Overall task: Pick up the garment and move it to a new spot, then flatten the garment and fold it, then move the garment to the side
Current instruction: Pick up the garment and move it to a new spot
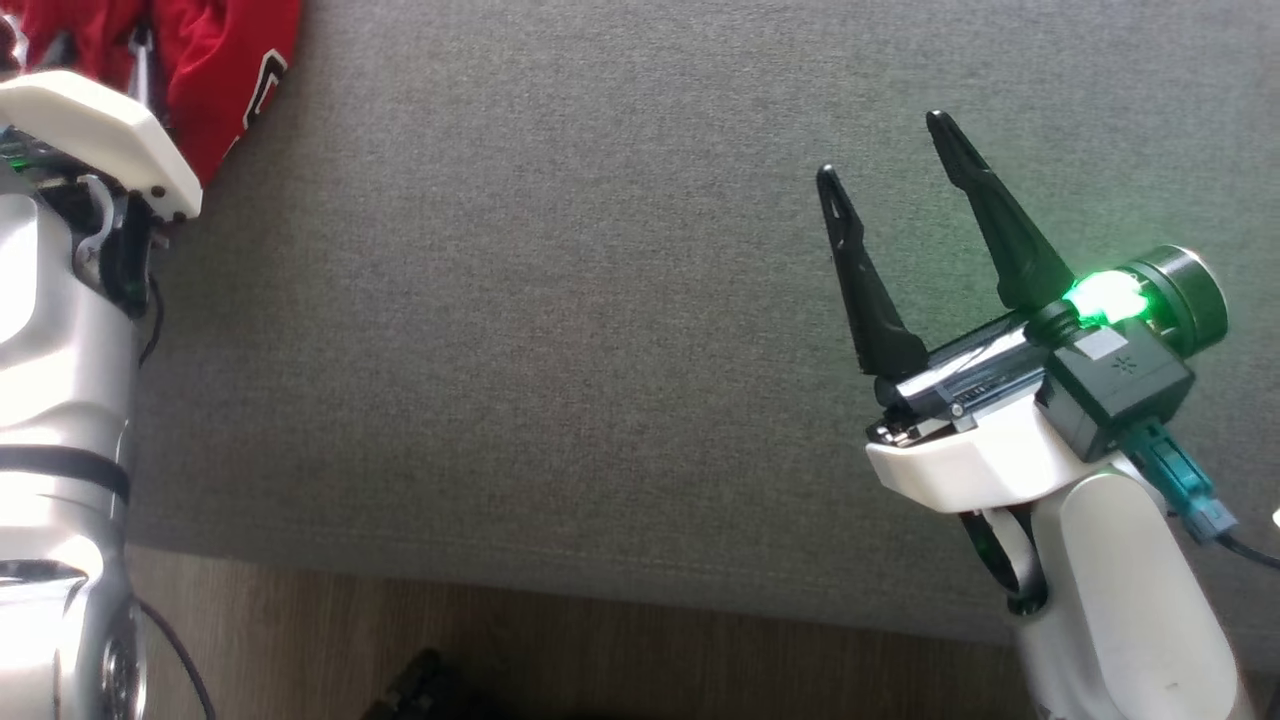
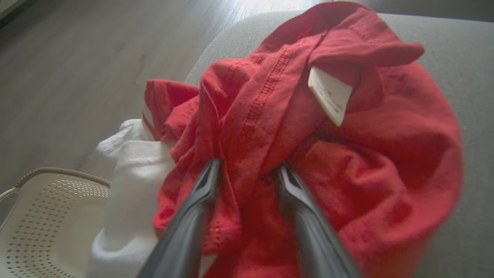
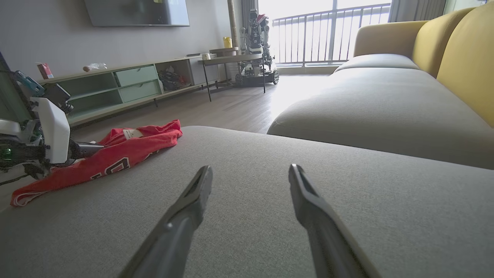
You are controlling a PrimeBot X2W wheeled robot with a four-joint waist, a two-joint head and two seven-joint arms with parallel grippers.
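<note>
The crumpled red jersey (image 2: 386, 154) lies directly under the left claw (image 2: 249, 165), whose wide-spread jaws straddle a fold, well left of the open, empty right claw (image 1: 884, 148).

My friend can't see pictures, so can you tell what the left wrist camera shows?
The left gripper, its two dark fingers spread wide, pokes into a crumpled red garment with a white label, lying on a grey cushion. A white cloth and a holey white basket sit at the lower left, wooden floor beyond.

Grey sofa seat (image 3: 270, 185), yellow backrest (image 3: 463, 58), wood floor (image 3: 216, 108), pale green cabinet (image 3: 115, 85), sunlit balcony railing (image 3: 328, 34)
</note>
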